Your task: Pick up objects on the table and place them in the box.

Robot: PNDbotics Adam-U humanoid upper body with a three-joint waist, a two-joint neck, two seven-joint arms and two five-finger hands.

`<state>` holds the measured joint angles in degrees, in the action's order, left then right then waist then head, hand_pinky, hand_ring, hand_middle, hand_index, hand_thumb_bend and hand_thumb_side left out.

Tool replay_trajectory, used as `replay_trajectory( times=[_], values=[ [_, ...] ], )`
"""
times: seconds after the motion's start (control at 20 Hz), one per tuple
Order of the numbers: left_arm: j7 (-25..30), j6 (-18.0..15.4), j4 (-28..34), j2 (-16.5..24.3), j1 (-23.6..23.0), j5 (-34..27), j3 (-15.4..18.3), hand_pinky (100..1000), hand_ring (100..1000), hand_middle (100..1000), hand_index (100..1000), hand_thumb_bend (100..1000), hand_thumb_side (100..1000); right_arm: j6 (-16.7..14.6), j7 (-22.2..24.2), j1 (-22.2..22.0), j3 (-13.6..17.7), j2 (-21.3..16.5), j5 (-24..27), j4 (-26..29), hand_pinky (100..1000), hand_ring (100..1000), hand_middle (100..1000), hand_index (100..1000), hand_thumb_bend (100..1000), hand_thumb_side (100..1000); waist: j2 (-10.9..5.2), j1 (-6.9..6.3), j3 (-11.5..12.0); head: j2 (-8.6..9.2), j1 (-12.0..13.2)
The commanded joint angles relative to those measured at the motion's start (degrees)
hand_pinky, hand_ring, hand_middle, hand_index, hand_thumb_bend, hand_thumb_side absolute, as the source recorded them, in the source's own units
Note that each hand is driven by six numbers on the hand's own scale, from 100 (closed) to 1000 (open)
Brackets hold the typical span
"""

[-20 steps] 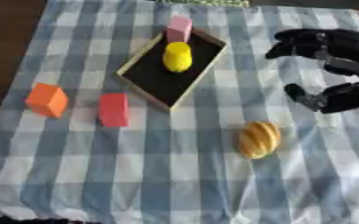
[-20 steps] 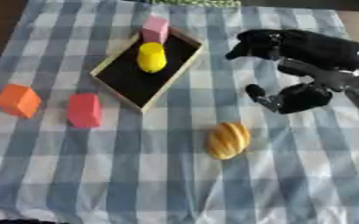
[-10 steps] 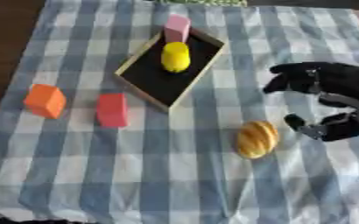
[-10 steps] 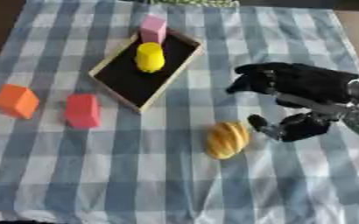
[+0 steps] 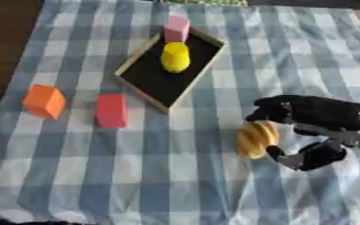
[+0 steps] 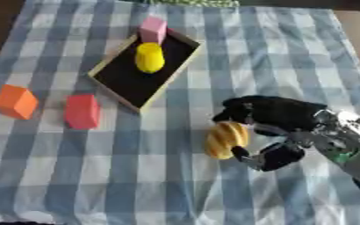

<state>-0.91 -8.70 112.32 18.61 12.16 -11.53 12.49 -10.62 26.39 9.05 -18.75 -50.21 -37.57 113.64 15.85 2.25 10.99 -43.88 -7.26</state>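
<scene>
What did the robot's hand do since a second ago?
The right hand came down from beside the box toward the near side and now reaches around the orange striped thing, fingers above it and thumb below, not clearly gripping yet. The striped thing, the orange block, red block, pink block and yellow thing stayed put.

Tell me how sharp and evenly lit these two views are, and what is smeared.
Left eye view: soft, even light, no glare; the right hand and striped orange object look smeared, the box crisper. Right eye view: same flat light; the silver forearm blurs toward the frame edge.
</scene>
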Motion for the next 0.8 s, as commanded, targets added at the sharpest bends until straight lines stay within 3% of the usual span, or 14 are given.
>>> replay_trajectory(
  times=[0.05,0.6,0.8],
  values=[
    [0.3,0.0,0.7,0.6,0.6,-0.4,0.1,790,776,659,788,100,634,0.9,1.1,0.3,0.2,-0.1,-2.4,0.8,963,1000,851,957,100,376,-0.23,-0.57,0.1,-0.23,-0.2],
    [0.6,0.2,0.7,0.0,0.7,-0.7,0.0,790,778,661,788,100,638,0.7,-2.1,1.6,-1.3,2.3,-13.1,-5.7,952,1000,840,944,100,291,0.26,-0.66,0.5,-0.23,-0.3],
    [0.7,0.2,0.7,-0.1,0.7,-0.8,0.0,790,778,661,788,100,638,-0.2,-2.3,1.9,-2.1,2.7,-14.0,-7.2,924,967,751,897,100,305,0.40,-0.73,0.5,-0.23,-0.4]
  ],
)
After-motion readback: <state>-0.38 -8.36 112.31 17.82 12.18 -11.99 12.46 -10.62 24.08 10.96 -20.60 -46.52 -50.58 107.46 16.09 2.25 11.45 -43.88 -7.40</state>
